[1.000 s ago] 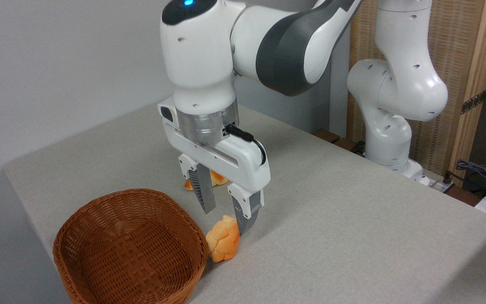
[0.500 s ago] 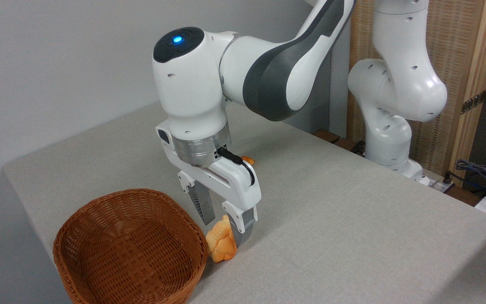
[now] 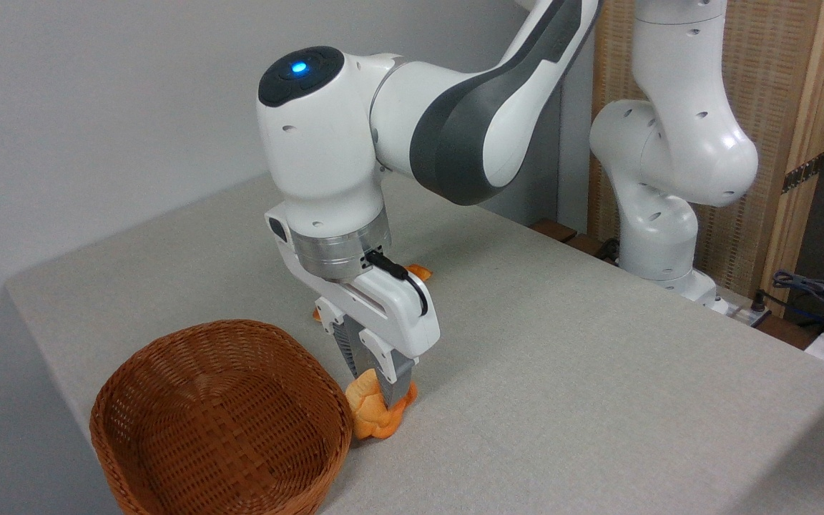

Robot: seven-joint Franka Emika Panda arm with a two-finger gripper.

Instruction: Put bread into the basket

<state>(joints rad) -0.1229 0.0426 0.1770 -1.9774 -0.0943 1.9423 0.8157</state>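
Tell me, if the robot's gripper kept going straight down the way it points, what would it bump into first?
The bread. The gripper points down and its fingers are already squeezing the bun, which appears to rest on the table beside the basket.

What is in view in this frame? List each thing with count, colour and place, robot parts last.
bread: one, golden orange with paler patches, on the table just right of the basket, between the gripper's fingers.
basket: one, reddish-brown wicker, empty, front left of the table.
pastry: one, orange, on the table behind the gripper, mostly hidden.
table: one, grey, fills the middle of the view.
woven screen: one, tan in a pale wood frame, back right.
cables: several, dark, far right edge.
arm: one, white and grey, base at back right.
gripper: one, white with grey fingers, closed on the bread.
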